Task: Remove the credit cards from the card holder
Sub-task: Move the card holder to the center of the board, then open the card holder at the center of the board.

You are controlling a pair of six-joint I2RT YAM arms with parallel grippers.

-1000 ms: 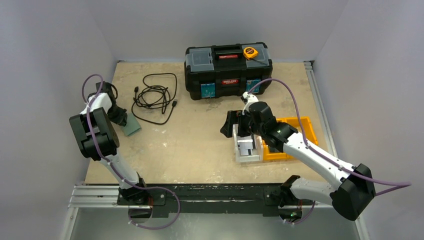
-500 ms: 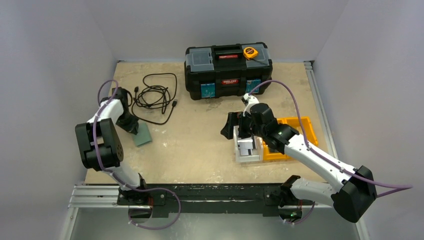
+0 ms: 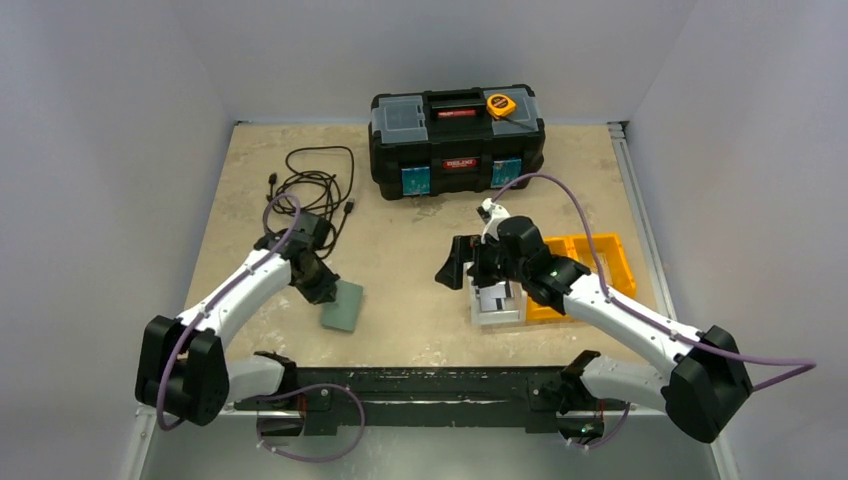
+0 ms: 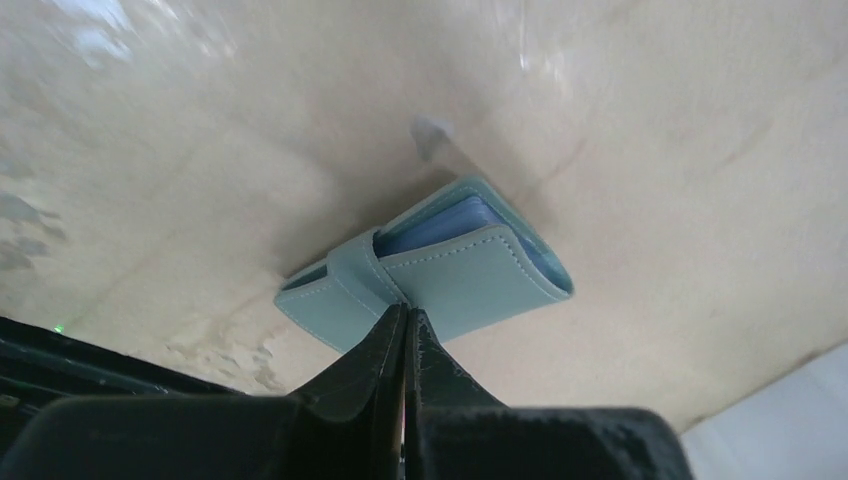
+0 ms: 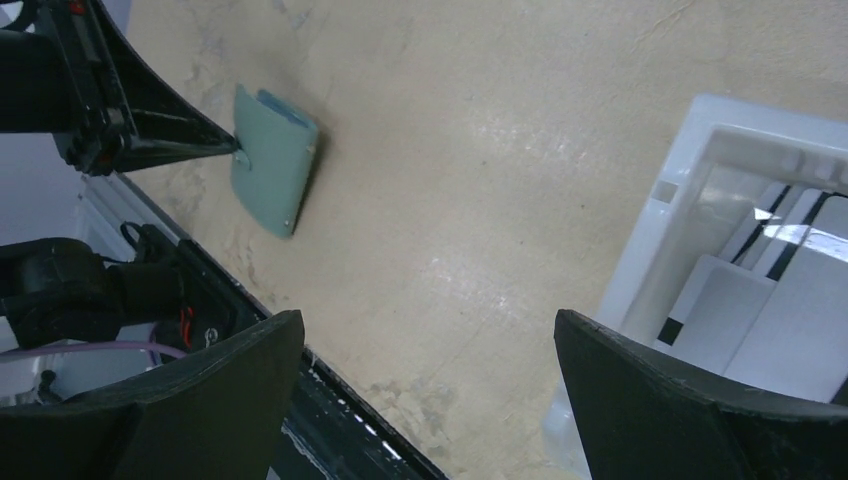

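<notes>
The card holder (image 3: 342, 305), a folded teal-green stitched wallet showing pale blue pockets at its open edge, sits over the mottled tan table (image 3: 400, 300) left of centre, at 4 o'clock from the left gripper (image 4: 405, 318), whose black fingers are pinched together on its strap. A coiled black cable (image 3: 310, 190) lies at its 12 o'clock, a black toolbox (image 3: 457, 140) at 1 o'clock. At 3 o'clock, well apart, the right gripper (image 5: 428, 320) hangs with jaws spread wide, holding nothing, beside a white bin (image 3: 497, 305) and an orange bin (image 3: 590, 270).
</notes>
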